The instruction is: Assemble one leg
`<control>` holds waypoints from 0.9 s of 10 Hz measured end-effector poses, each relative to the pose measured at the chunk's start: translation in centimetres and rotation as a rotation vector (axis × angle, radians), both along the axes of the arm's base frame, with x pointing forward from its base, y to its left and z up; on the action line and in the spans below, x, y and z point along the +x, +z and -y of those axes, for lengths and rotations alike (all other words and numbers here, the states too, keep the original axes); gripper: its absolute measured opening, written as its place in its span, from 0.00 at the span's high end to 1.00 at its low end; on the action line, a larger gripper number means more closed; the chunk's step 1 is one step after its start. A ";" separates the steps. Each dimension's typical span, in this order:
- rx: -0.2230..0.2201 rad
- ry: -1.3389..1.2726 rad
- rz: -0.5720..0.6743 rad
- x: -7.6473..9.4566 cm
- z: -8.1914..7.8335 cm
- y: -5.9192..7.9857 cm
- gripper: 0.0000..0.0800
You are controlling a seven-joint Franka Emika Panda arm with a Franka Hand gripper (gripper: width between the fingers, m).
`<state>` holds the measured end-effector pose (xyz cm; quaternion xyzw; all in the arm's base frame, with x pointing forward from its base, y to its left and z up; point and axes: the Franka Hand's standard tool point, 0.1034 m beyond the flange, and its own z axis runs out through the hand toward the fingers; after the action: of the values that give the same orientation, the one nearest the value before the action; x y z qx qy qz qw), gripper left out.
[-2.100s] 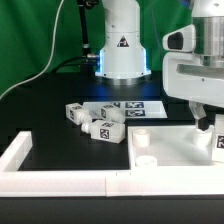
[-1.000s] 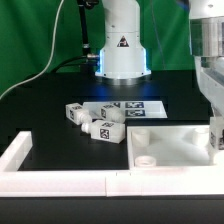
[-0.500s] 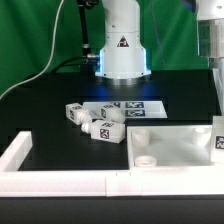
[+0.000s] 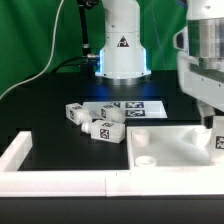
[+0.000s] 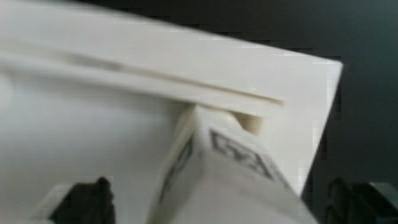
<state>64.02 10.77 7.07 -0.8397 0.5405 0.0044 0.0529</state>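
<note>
A white leg [image 4: 218, 140] with a tag sticker stands at the corner of the large white panel [image 4: 165, 148], at the exterior view's right edge. My gripper [image 4: 213, 122] hangs just above it, partly cut off by the frame. In the wrist view the leg [image 5: 222, 160] runs up between my two dark fingertips [image 5: 84, 200]. The gripper [image 5: 217, 205] is open, with a clear gap on both sides of the leg. Three more legs [image 4: 104, 128] lie loose on the black table to the exterior view's left of the panel.
The marker board [image 4: 138, 105] lies behind the loose legs, in front of the robot base [image 4: 122, 50]. A white raised border [image 4: 20, 150] runs along the table's front and left side. A round boss [image 4: 146, 159] sits on the panel near its front.
My hand swung toward the exterior view's right edge and has come back in over the panel's corner. The leg there and the loose legs have not moved.
</note>
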 end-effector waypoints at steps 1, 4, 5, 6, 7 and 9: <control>-0.006 0.070 0.008 0.0 0.0 0.0 0.19; -0.102 0.553 0.037 0.0 -0.3 0.0 0.19; -0.127 0.689 0.063 0.4 -0.4 0.1 0.19; -0.128 0.693 0.063 0.4 -0.3 0.0 0.19; -0.127 0.675 0.062 0.4 -0.3 0.0 0.19; -0.126 0.655 0.061 0.4 -0.2 0.0 0.54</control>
<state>64.42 11.02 7.07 -0.9702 0.2392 -0.0371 0.0127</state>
